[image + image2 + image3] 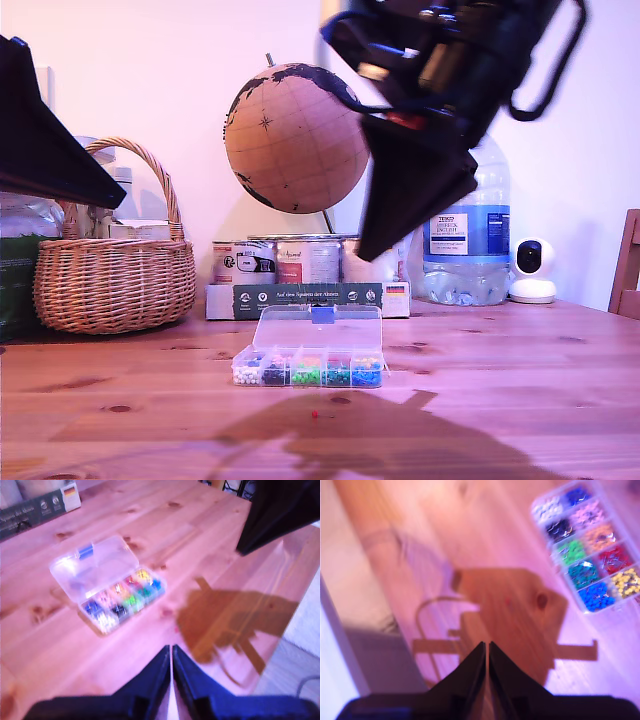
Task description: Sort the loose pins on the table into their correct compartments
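Reddish-brown wooden tabletop [520, 400] with dark knots and visible grain filled the foreground, and on it, near the middle of the exterior view, stood the clear plastic hinged-lid box [309, 366] with its lid raised and a blue clasp [322, 314] at the lid's edge. Its row of small compartments [308, 372] held sorted masses of pin heads: white, black, pink, green, blue, red and yellow. Just in front of the box, apart from it, lay one tiny red map pin [314, 413] on the bare wood; I could make out no other loose pin for certain in these blurred views. My first gripper [171, 652] hung above the table with its dark jaws pressed together and nothing between them. My second gripper [486, 649] likewise hung above the wood, jaws closed and empty, over a dark shadow [515, 615]. Behind the box lay a long dark-green cardboard box [308, 298], then tins, a cork-coloured globe [296, 138], a wicker basket [115, 280] at the exterior view's left and a large water bottle [468, 250] at its right.
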Robot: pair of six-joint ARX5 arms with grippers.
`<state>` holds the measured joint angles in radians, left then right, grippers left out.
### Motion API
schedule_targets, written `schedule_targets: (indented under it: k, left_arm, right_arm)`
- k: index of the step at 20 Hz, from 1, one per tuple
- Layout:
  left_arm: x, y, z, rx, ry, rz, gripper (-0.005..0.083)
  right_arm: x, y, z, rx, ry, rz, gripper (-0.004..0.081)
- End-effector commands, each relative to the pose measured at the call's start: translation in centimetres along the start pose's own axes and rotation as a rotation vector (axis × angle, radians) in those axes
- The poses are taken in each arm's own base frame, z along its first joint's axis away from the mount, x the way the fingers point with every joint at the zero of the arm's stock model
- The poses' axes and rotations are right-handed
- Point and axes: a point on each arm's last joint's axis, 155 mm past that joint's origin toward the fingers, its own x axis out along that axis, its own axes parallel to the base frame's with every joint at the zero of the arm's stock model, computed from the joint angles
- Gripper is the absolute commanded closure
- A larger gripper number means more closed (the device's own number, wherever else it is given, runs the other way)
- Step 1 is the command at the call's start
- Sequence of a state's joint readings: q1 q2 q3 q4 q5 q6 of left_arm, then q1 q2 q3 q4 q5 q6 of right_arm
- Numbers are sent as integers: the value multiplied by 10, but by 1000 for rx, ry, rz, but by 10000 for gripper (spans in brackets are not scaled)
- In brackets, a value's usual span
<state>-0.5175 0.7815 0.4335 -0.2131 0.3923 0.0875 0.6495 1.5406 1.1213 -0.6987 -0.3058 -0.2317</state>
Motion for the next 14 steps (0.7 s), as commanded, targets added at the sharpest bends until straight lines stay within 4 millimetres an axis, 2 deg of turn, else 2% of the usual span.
schedule_targets:
  k: [1, 5, 8, 11, 14]
  left_arm:
    - [3, -2, -9, -6, 19, -10, 797]
    - [3, -2, -9, -7, 20, -11, 797]
    - [3, -2, -9, -7, 20, -11, 797]
    - [3, -2, -9, -12, 20, -11, 797]
    - [3, -2, -9, -15, 20, -11, 797]
  right_arm:
    - [12, -10, -10, 86, 44, 2, 782]
    - [28, -11, -22, 86, 106, 24, 717]
    - [30, -15, -24, -26, 112, 30, 698]
    - [28, -23, -26, -57, 110, 22, 691]
    - [30, -20, -28, -102, 119, 30, 637]
